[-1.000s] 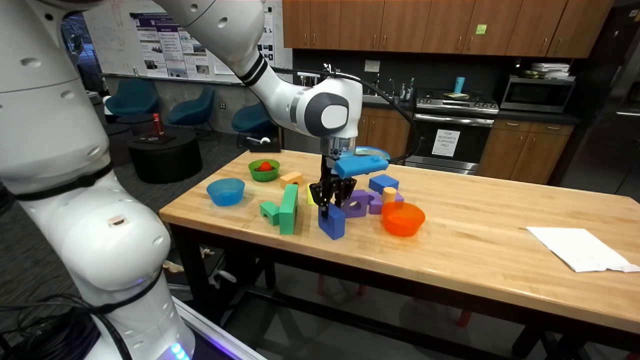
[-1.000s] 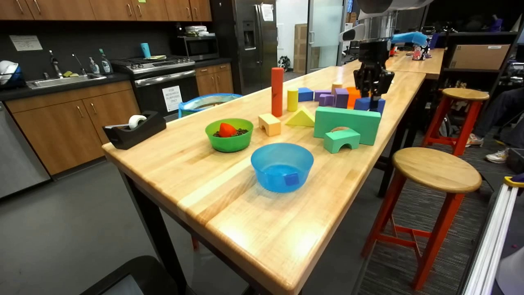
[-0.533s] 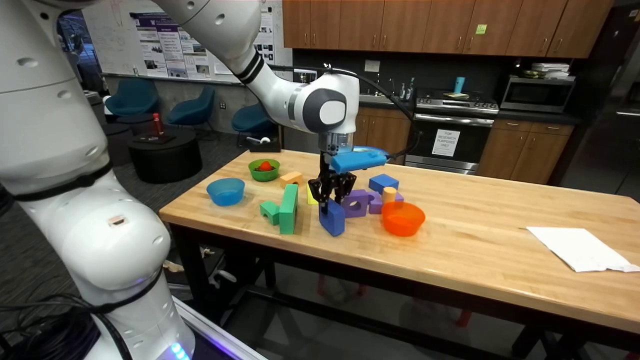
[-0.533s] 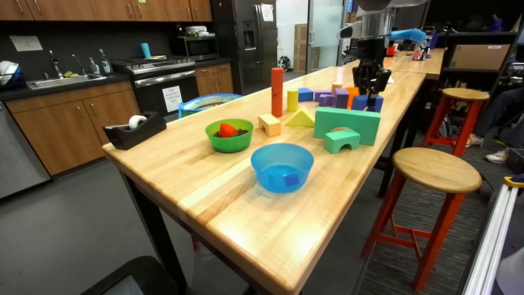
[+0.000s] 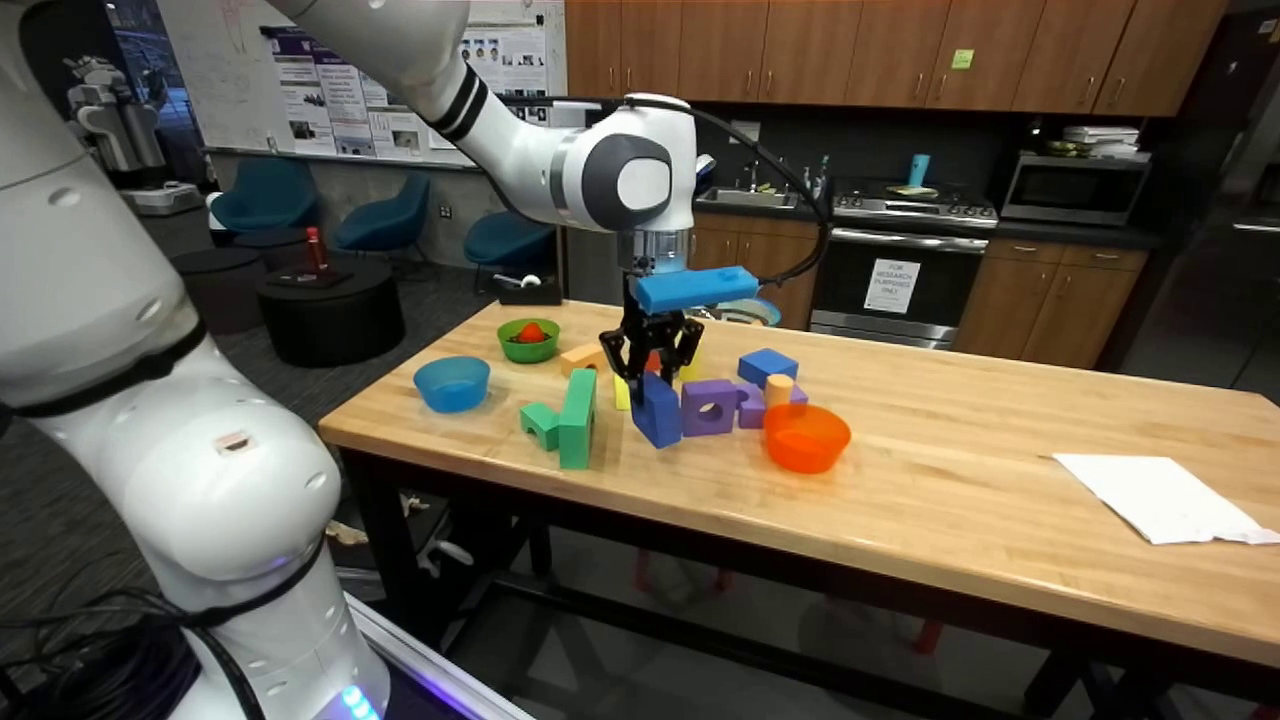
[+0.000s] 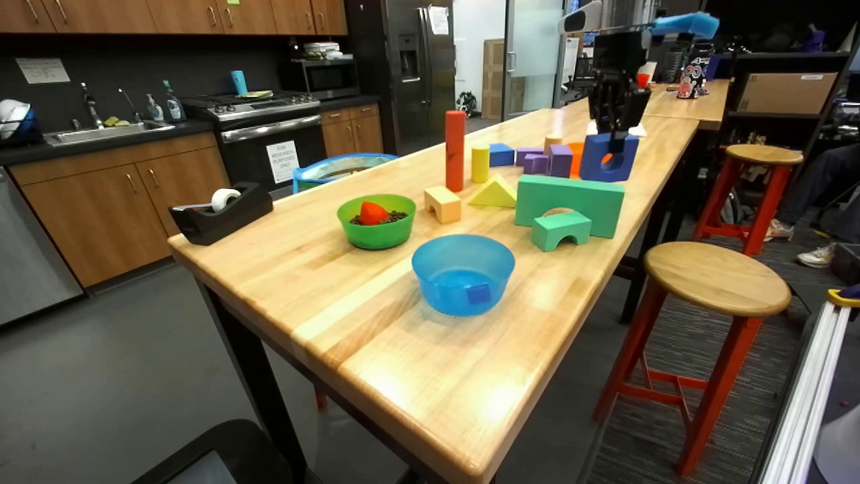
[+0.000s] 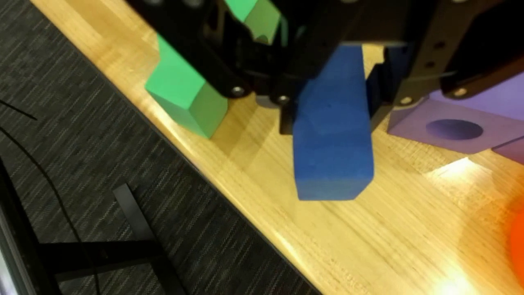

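Note:
My gripper [image 7: 330, 123] is shut on a blue block [image 7: 333, 164] with a round hole through it. One finger [image 7: 287, 119] presses each side of the block. In both exterior views the gripper [image 5: 655, 376] [image 6: 615, 142] holds the block [image 5: 657, 415] [image 6: 594, 161] upright, a little above the table. A long green block [image 5: 577, 425] stands on one side of it, with a small green arch [image 6: 561, 230] beside that. A purple block with a hole [image 5: 693, 397] stands close on the other side; it also shows in the wrist view [image 7: 409, 123].
An orange bowl [image 5: 806, 440] stands beyond the purple blocks. A blue bowl [image 6: 463, 289] and a green bowl [image 6: 376, 235] stand near the table end. A tall red cylinder [image 6: 455, 151], yellow cylinder [image 6: 480, 165] and yellow triangle [image 6: 496, 193] stand behind. Paper [image 5: 1160, 490] lies farther along.
My gripper has risen with the blue block still in it and shifted slightly away from the table's near edge. The block's hole now shows above the long green block. The other blocks have not moved.

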